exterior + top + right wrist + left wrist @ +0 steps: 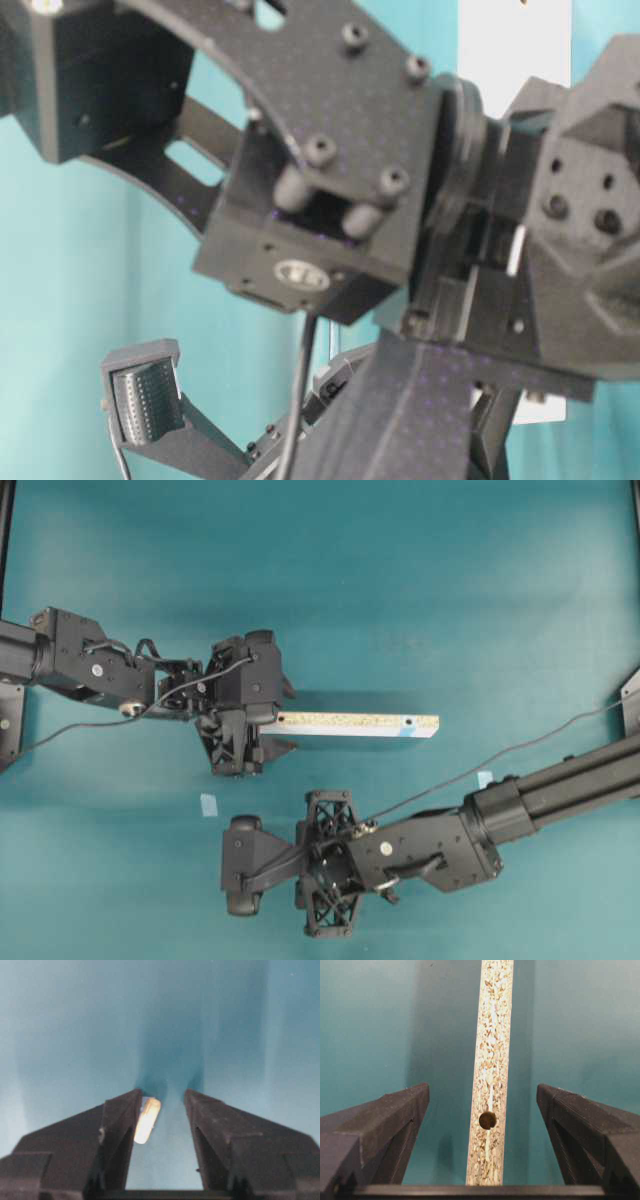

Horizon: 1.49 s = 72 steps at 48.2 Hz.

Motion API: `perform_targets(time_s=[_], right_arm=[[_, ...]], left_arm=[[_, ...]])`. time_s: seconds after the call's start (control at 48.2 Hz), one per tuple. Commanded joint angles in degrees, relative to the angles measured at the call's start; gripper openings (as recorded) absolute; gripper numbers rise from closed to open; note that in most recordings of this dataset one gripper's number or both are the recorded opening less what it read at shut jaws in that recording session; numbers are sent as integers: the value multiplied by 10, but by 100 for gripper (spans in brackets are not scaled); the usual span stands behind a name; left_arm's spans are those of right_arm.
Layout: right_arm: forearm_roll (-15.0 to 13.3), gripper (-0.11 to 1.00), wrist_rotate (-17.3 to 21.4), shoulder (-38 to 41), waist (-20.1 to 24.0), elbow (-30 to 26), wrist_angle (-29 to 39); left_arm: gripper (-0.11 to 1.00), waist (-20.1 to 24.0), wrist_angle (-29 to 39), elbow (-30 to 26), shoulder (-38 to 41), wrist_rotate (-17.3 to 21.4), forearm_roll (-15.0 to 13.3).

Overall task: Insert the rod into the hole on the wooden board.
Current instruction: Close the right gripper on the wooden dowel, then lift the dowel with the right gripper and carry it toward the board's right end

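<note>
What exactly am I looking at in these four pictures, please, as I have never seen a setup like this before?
These are two robot arms on a teal table, each ending in a two-fingered gripper. The overhead picture looks straight down on both. The table-level picture is so close to the arms that it shows mostly black housing. The other two come from cameras mounted on the wrists, looking out between the fingers.

On the table lies a long wooden board with a light-blue mark at one end. The left gripper is open, its fingers on either side of the board's plain end, where a dark hole shows. The right gripper is also open, around a small cream rod that lies against one finger, not clamped.
</note>
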Motion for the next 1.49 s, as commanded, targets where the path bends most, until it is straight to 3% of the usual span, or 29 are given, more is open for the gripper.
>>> perform_targets(time_s=[0.0, 0.477, 0.706, 0.955, 1.08, 1.474], right_arm=[[-1, 47, -1, -11, 3, -15, -2], [2, 42, 2, -11, 4, -16, -2], [2, 24, 2, -11, 4, -16, -2], [2, 20, 2, -11, 4, -16, -1], [0, 11, 2, -12, 4, -16, -1], [-18, 11, 0, -17, 4, -16, -2]], left_arm=[[100, 2, -4, -4, -8, 1, 1], [100, 2, -4, -3, -8, 1, 1], [100, 2, -4, -3, -8, 2, 1], [100, 2, -4, -2, -8, 3, 1], [100, 2, -4, -1, -8, 3, 1], [100, 2, -4, -1, -8, 2, 2]])
